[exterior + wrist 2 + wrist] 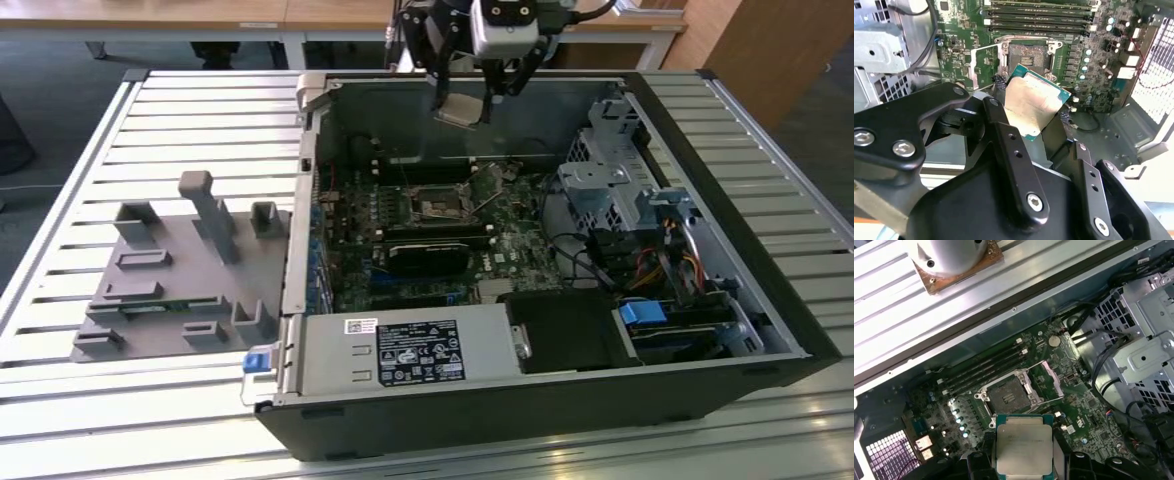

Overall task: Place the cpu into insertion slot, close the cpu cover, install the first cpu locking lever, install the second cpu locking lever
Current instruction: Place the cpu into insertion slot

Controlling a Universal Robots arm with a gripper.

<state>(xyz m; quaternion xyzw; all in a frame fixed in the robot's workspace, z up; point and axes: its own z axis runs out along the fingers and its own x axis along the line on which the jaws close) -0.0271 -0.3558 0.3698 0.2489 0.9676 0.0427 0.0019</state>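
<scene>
Above computer case [534, 405], claw [467, 105] pinching cpu [1034, 107]; bare insertion slot [1006, 397] below, cpu cover [1051, 382] swung open, cables [1104, 365] nearby.

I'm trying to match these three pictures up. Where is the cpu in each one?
Exterior view: cpu in the gripper, high over the case's far side.
Second wrist view: cpu tilted, one corner at the socket's edge.
First wrist view: cpu face-on, next to the socket.
Shared landmark: the open, empty socket.
</scene>
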